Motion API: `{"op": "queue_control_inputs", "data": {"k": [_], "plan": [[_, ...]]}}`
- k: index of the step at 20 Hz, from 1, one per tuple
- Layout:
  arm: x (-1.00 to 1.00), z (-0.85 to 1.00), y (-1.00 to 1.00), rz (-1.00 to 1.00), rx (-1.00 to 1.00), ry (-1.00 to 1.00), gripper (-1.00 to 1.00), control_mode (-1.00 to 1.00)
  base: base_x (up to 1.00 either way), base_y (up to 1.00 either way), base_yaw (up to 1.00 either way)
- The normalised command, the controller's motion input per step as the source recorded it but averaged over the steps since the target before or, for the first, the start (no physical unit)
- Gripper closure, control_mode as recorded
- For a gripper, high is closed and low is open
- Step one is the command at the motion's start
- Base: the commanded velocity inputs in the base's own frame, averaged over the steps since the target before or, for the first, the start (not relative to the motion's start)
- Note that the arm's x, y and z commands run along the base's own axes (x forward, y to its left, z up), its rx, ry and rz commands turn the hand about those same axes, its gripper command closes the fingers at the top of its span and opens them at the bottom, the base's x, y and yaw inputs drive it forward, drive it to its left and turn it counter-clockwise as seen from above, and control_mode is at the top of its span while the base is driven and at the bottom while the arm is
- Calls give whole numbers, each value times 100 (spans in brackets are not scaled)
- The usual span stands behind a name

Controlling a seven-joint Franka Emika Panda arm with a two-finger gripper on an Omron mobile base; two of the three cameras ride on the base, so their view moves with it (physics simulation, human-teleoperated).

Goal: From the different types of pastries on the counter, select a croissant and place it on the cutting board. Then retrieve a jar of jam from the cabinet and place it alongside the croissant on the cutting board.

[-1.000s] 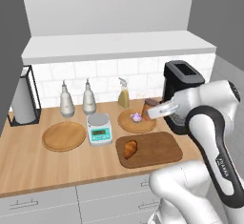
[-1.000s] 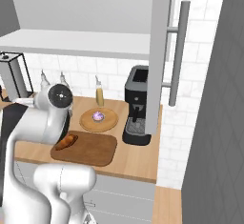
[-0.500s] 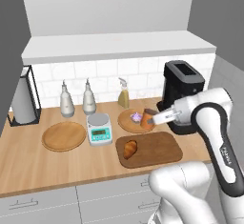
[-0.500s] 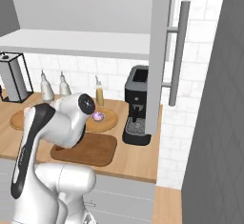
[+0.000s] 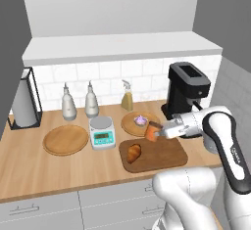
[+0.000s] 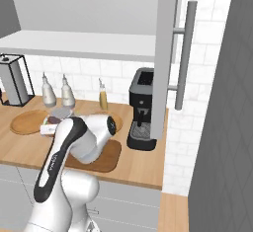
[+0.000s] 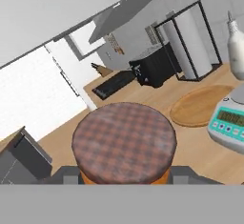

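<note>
On the long light-wood bench (image 5: 59, 168), the small golden-brown crescent-shaped croissant (image 5: 134, 151) is seen lying on the left half of the dark brown rectangular wooden cutting board (image 5: 159, 154). To its right, the small reddish-brown cylindrical jar of jam (image 5: 152, 132) is held above the rear edge of the board, just in front of the lighter round wooden plate (image 5: 131, 125) that carries the purple-and-white frosted round pastry (image 5: 140, 120). The jaws of the gripper (image 5: 158, 131) are pinched on the jar. In the hand view the checked brown lid (image 7: 124, 141) faces the camera, so the jar's axis is judged to run along the gripper. The bare right half of the board lies below and slightly forward of the jar; the set-down is judged to call for lowering there, clear of the croissant.
</note>
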Motion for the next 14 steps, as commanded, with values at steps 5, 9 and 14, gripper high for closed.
{"op": "queue_control_inputs", "data": {"k": [5,9,14], "plan": [[0,-14,-7,14,8,-10,100,-100,0,0,0],[0,27,-29,2,1,-22,100,-100,0,0,0],[-4,37,-64,2,0,-34,100,-100,0,0,0]]}}
